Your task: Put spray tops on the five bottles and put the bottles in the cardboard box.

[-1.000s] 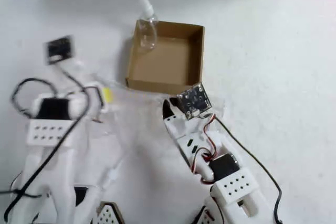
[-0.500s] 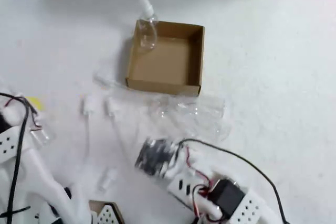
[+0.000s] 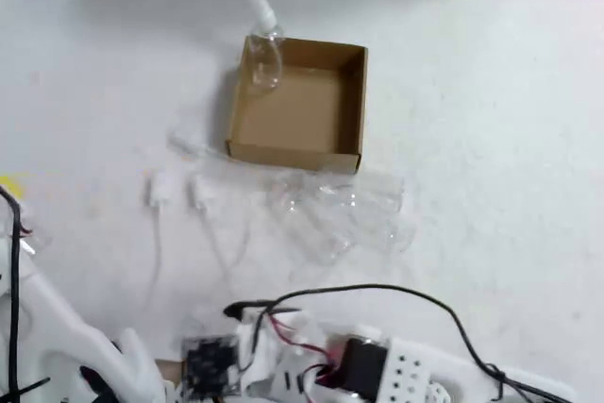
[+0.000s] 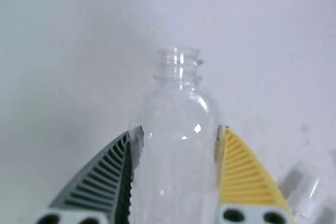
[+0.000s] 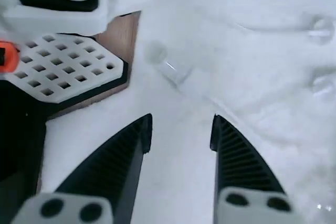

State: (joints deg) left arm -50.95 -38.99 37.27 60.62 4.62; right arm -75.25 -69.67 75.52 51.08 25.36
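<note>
Grey and yellow ribbed fingers [image 4: 239, 166] of the left gripper [image 4: 178, 135] pinch a clear bottle [image 4: 178, 98] by its shoulders, 1 pad on each side, both touching the plastic. Its threaded neck stands open and points away from the wrist, over the white table [image 4: 63, 35]. In the high view that arm sits at the near left edge, its yellow finger just showing at the border.

Beside it, along the near edge, we see the right arm [image 3: 387, 375]. It is white, with red and black wires looped over it, and it lies low, pointing toward the left arm's side. The right gripper [image 5: 181, 124] has its 2 black fingers [image 5: 123, 153] spread apart over the table, gripping nothing. Just beyond the tips lies a small clear piece [image 5: 170, 69], too faint for us to name. Next to it is a white perforated plate [image 5: 68, 66] on a brown base.

Farther out, toward the middle of the table, 2 spray tops [image 3: 156, 191] lie side by side but apart. Each has a thin tube trailing toward the near side. To their right a cluster of loose bottles [image 3: 344, 209] lies on the table, just in front of the cardboard box [image 3: 293, 152]. They are so clear against the white that we cannot count them surely.

The box stands open, its top facing up. In its far left corner leans a capped bottle [image 3: 265, 61], its white spray top sticking out past the rim.
</note>
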